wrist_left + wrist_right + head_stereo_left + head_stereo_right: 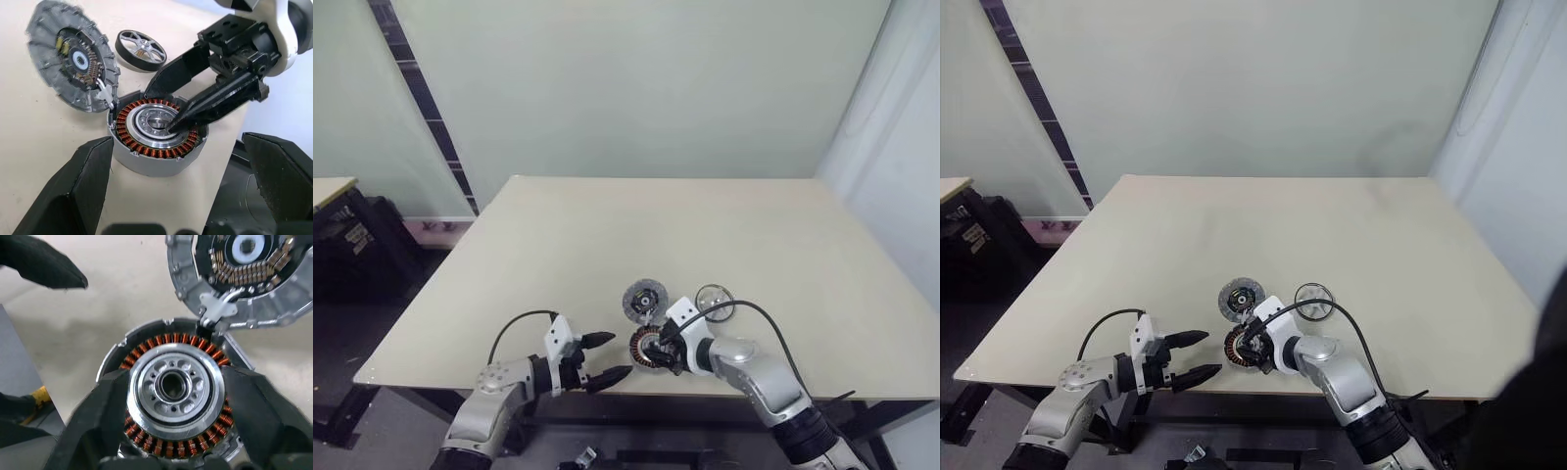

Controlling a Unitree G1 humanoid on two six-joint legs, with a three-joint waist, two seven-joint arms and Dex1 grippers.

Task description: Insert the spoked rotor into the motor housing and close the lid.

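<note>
Left gripper (619, 355) hangs wide open just off the table (607, 235) edge. Beyond it the stator (161, 154), copper windings ringing a silvery hub, sits in the motor housing (151, 167), with the right gripper (658, 351) parted astride it. A crooked withdrawal could drag the stator askew. Farther back, the hinged grey cover (49, 63) lies open.

Both arms have rounded silver-grey shells, seen near the table's (460, 294) near edge. The left gripper (604, 356) has two black tapering fingers on a black block topped by a small white boxy housing. A thin black cable loops from that housing back to the forearm. The right gripper (658, 351) has the same black wedge-shaped fingers, a white housing and a longer black cable arching to its forearm.
</note>
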